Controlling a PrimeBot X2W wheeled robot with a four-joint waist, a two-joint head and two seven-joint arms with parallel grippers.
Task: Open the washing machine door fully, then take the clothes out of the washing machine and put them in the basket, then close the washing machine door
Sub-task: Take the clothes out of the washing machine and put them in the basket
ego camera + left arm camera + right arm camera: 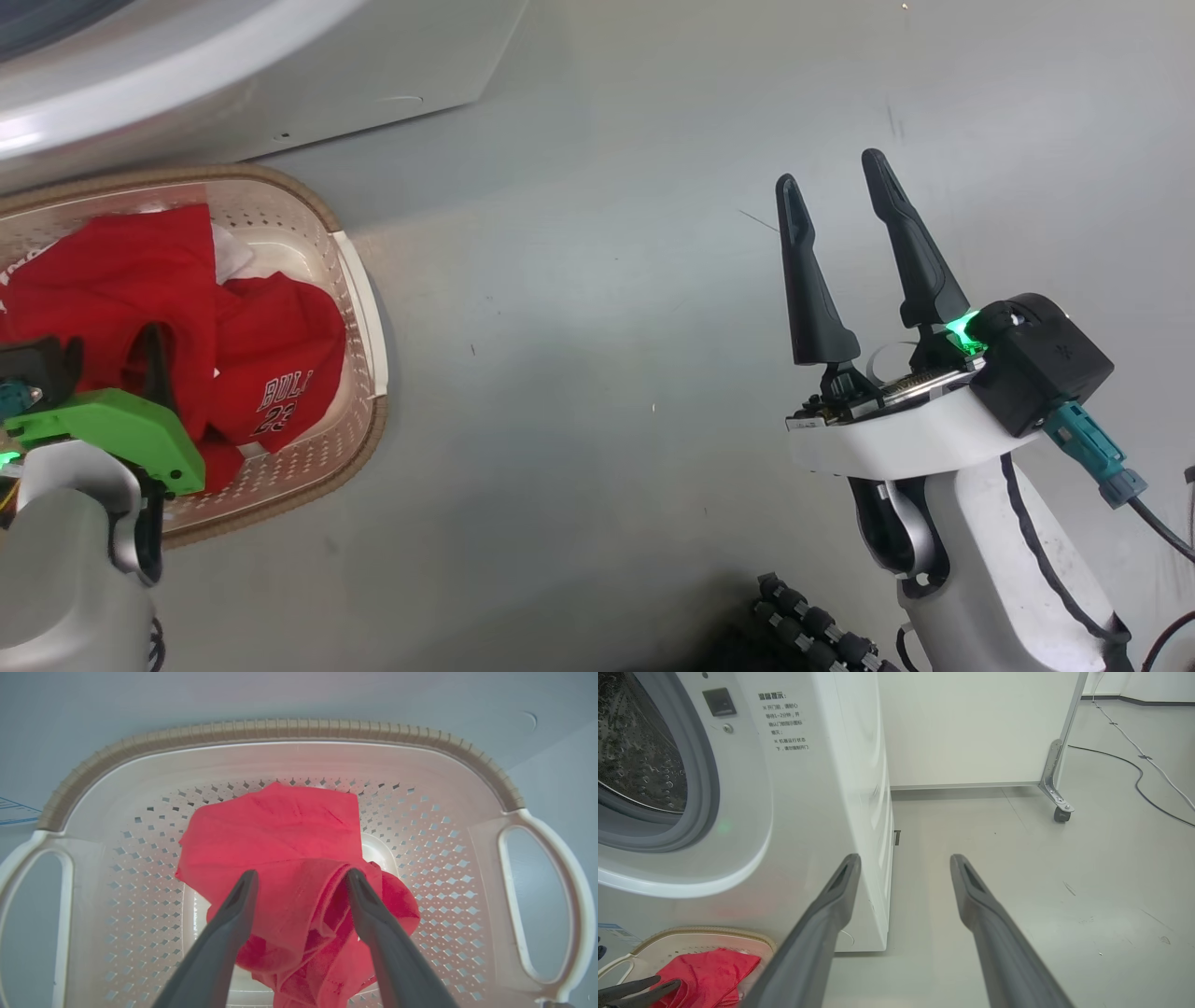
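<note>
The cream basket [359,280] stands on the floor against the white washing machine [808,812], and red clothes [140,280] lie inside it, one showing white "BULLS 23" lettering. My left gripper [302,873] hangs over the basket [444,858], open, its fingers apart on either side of a fold of the red clothes [280,830] lying on the basket's bottom. My right gripper [831,171] is open and holds nothing above bare floor to the right of the basket. The drum opening with its grey gasket [698,788] is uncovered. The washing machine door is out of view.
Grey floor stretches to the right of the washer. A white panel on castor wheels [1059,812] stands behind, and a cable [1139,772] runs across the floor at the far right. My own base and cabling [812,625] sit at the lower edge of the head view.
</note>
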